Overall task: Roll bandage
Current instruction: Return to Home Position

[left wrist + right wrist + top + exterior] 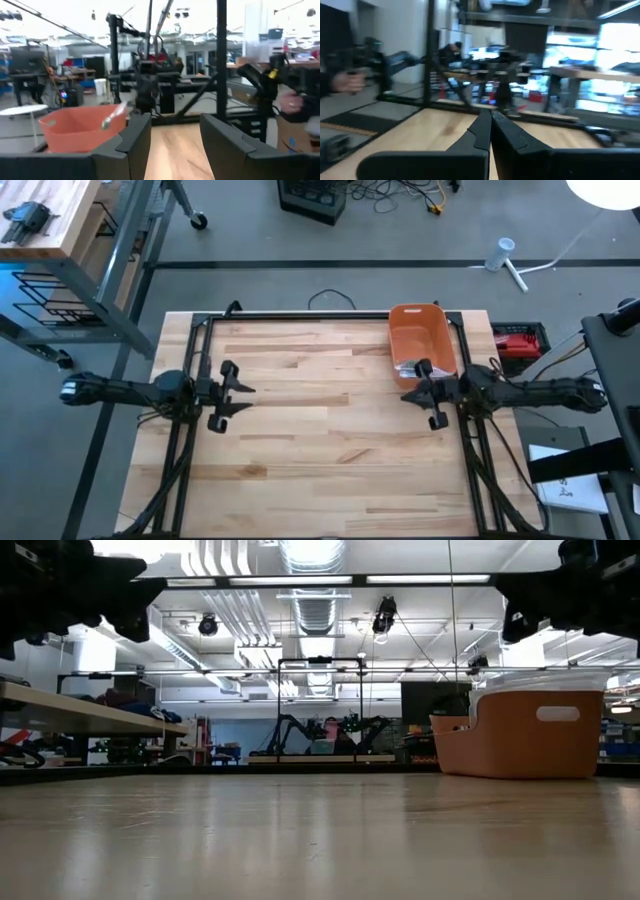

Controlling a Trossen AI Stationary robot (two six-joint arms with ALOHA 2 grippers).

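Note:
An orange bin [421, 338] stands at the table's far right, and it shows in the low view [525, 735] too. A pale strip [405, 367] lies inside it by its near wall. In the left wrist view that strip [113, 118] pokes up over the rim, and it looks like the bandage. My left gripper [246, 399] hovers open above the table's left side, pointing toward the right edge, and its fingers [135, 142] have nothing between them. My right gripper [406, 395] is shut and empty. It floats just in front of the bin's near wall, pointing toward the left edge.
A black frame [300, 315] runs along the table's far edge and down both sides. The bare wooden top [330, 440] lies between the two grippers. Beyond the table are benches, stands and a person's hand [345, 80] on a dark device.

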